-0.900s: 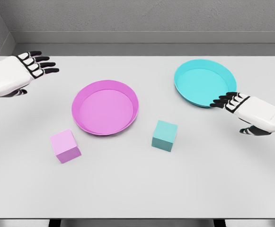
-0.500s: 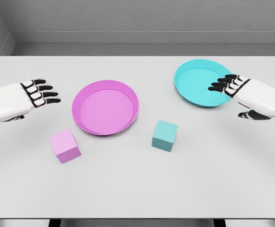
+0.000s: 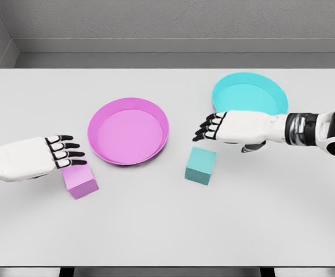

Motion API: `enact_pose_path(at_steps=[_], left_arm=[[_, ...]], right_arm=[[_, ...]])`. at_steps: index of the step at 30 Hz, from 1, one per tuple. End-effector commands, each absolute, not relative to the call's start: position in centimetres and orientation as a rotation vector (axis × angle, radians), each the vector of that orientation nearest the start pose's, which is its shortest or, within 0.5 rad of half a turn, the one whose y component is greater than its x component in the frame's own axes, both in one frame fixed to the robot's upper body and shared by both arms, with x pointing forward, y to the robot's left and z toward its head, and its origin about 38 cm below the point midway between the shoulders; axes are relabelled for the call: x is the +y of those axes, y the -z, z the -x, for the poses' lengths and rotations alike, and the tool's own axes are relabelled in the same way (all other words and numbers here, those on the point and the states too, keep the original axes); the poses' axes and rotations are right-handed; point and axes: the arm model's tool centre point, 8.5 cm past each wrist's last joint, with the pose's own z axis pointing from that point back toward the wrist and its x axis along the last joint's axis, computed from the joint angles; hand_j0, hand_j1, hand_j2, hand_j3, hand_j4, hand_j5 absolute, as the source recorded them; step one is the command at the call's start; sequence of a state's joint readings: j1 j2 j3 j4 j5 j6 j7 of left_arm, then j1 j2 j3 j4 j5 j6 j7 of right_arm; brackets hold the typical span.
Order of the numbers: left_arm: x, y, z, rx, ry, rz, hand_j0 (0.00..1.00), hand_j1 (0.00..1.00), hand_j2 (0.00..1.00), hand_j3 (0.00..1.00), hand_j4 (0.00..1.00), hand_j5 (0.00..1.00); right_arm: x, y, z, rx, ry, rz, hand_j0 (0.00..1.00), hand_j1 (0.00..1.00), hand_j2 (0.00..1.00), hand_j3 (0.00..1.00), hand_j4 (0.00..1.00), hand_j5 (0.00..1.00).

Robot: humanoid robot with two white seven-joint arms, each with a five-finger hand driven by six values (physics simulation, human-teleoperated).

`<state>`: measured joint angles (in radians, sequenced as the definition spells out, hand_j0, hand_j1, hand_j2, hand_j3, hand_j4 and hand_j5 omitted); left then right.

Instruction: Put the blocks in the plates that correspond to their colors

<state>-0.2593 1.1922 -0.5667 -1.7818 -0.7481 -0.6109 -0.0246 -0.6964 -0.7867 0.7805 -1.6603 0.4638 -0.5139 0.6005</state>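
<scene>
A pink block [image 3: 79, 180] lies on the white table, left of centre and in front of the pink plate [image 3: 128, 131]. My left hand [image 3: 66, 152] hovers just above and behind that block, fingers spread and holding nothing. A teal block [image 3: 200, 165] sits right of the pink plate. My right hand [image 3: 209, 127] reaches in from the right, above and slightly behind the teal block, fingers extended and open. The teal plate [image 3: 249, 96] stands at the back right, its front part hidden by my right forearm.
The white table [image 3: 167, 225] runs to a front edge at the bottom of the view. A grey wall stands behind the table.
My left hand has dropped down and forward to the pink block. My right hand has swung left, from over the teal plate to above the teal block.
</scene>
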Motion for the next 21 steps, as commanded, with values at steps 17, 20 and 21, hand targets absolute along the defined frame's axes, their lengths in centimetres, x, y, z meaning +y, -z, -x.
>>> enact_pose_path(at_steps=[17, 20, 21], left_arm=[[32.8, -17.8, -32.5, 1.653, -2.939, 0.665, 1.0, 1.0, 1.0, 1.0, 1.0, 1.0], [32.7, -18.2, -32.8, 1.657, -2.925, 0.681, 1.0, 1.0, 1.0, 1.0, 1.0, 1.0], [32.6, -18.5, -32.9, 1.654, -2.918, 0.691, 1.0, 1.0, 1.0, 1.0, 1.0, 1.0]], right_arm=[[-18.6, -18.7, -38.2, 1.689, 3.006, -0.217, 1.0, 1.0, 1.0, 1.0, 1.0, 1.0], [-18.7, -18.7, -38.2, 1.689, 3.008, -0.217, 0.74, 0.74, 0.74, 0.74, 0.74, 0.74], [-18.7, -18.6, -38.2, 1.684, 3.01, -0.213, 0.73, 0.73, 0.73, 0.73, 0.73, 0.73]])
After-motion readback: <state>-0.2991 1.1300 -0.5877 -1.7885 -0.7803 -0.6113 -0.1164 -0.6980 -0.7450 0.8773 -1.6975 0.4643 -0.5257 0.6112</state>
